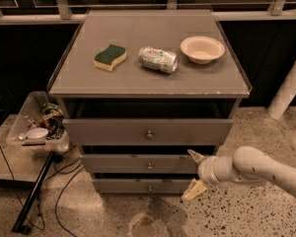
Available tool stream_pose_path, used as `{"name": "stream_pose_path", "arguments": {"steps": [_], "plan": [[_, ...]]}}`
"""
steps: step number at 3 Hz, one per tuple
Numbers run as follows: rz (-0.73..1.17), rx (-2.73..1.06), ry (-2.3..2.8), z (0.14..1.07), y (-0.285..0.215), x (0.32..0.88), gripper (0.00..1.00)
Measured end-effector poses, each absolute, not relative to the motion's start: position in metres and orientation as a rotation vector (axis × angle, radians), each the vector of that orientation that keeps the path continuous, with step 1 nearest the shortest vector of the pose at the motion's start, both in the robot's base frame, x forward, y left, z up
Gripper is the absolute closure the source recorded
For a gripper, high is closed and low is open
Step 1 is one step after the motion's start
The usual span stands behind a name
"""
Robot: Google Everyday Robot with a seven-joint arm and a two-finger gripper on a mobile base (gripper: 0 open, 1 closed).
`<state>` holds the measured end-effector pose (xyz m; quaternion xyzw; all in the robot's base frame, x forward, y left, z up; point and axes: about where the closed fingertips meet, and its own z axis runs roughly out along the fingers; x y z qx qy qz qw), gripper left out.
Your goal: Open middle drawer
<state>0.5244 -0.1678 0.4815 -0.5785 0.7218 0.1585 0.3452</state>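
A grey cabinet (pixel 148 85) has three drawers, each with a small round metal knob. The middle drawer (pixel 133 164) is the second one down, its knob (pixel 149 166) at centre. The top drawer (pixel 113 131) stands pulled out a little above it. The bottom drawer (pixel 128 186) is the shallowest. My gripper (pixel 194 174) comes in from the right on a white arm (pixel 256 169). It is open, its two pale fingers (pixel 194 189) spread apart, in front of the right end of the middle drawer and to the right of its knob. It holds nothing.
On the cabinet top lie a green and yellow sponge (pixel 110 57), a crushed can (pixel 158 59) and a pale bowl (pixel 202 49). A clear bin of clutter (pixel 38 127) sits at left, with cables (pixel 64 181) on the speckled floor. A white post (pixel 288 90) stands at right.
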Motion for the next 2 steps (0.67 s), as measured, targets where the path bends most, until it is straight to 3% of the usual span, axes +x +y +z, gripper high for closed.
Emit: {"name": "stream_pose_path", "arguments": {"steps": [2], "plan": [[0.416,-1.441,1.857,0.463,-0.168,0.547,0.00]]}}
